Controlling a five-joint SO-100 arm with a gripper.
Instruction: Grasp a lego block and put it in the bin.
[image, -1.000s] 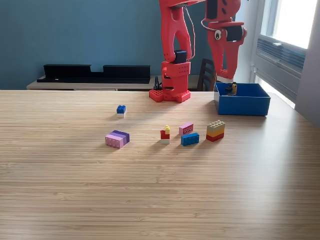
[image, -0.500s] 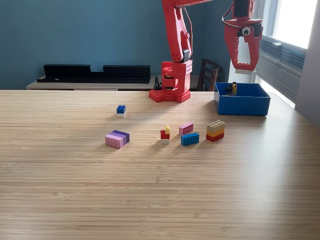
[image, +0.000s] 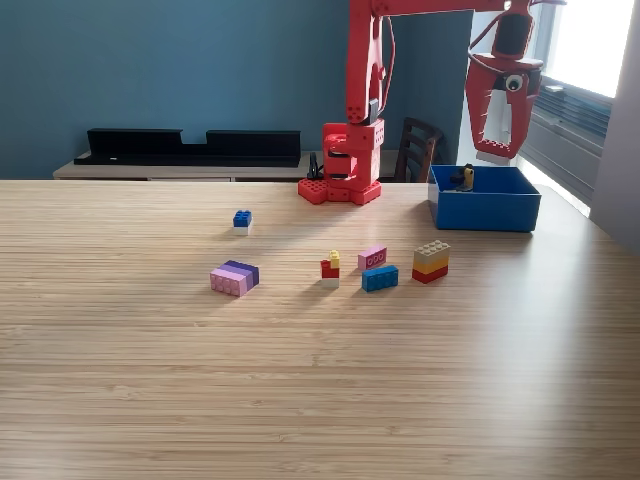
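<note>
The blue bin stands at the back right of the table in the exterior view. A small yellow and dark lego block rests inside it by the left wall. My red gripper hangs above the bin, partly closed, with a small object held between its jaws. Several lego blocks lie on the table: a small blue one, a pink and purple one, a red, yellow and white one, a pink one, a blue one and a tan, yellow and red stack.
The arm's red base sits at the table's back edge, left of the bin. Behind it are a dark chair and a low cabinet with black trays. A window with a radiator fills the right side.
The gripper has moved from the bin's left corner and swung to the view's right, now above the bin. The yellow and dark block stays in the bin.
</note>
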